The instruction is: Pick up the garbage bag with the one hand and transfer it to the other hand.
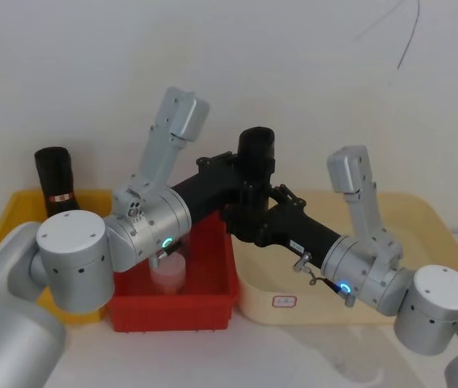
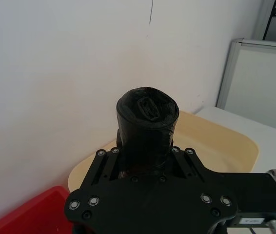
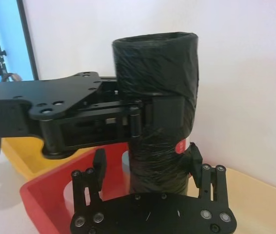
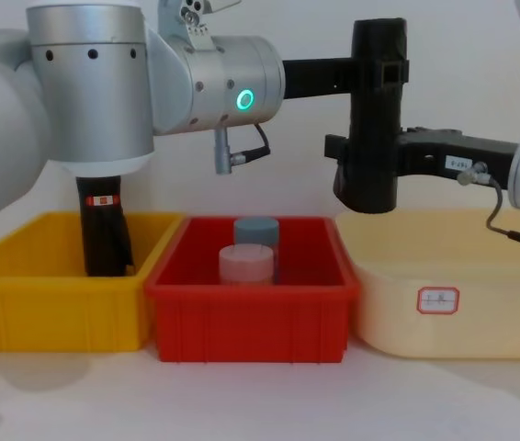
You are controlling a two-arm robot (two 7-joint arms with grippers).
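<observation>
White wall (image 4: 467,55), garbage bag (image 4: 375,115) part hidden in clamped left jaws, right jaws spread

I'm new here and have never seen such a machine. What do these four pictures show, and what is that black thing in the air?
It is a two-armed robot. One picture looks down from its head, one across from its chest, two from cameras on its wrists. On the table stand a yellow bin with a labelled black roll, a red bin with two canisters, and a cream tray. The left gripper, on the green-ringed arm, clamps the garbage bag, a labelled black roll, in mid-air. The right gripper, blue-ringed arm, has its fingers open around the bag's lower part.
</observation>
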